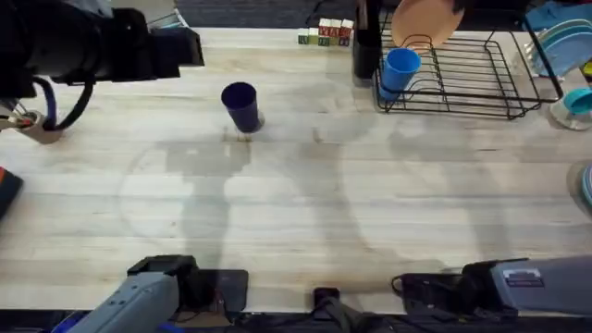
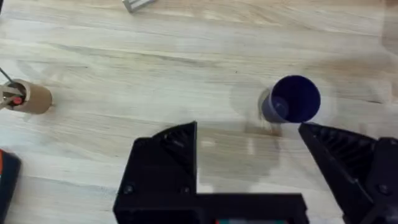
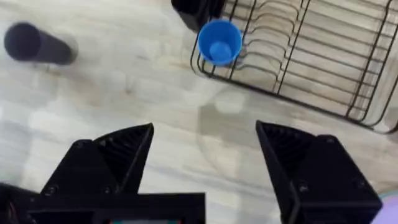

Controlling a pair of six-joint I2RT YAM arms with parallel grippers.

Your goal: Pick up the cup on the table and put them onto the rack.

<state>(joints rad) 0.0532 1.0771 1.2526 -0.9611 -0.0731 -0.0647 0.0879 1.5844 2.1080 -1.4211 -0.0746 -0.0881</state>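
Overhead looks down over the table [image 1: 296, 213]; both wrist views share it closer.

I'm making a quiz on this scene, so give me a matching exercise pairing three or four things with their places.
Things:
1. dark navy plastic cup
2. light blue plastic cup
3. peach round plate
4. left gripper

Places:
A. standing in the black wire rack, at its back
B. upright on the bare wooden table
C. at the rack's left end
D. open, above the table near the navy cup

Pairs: 1-B, 2-C, 3-A, 4-D
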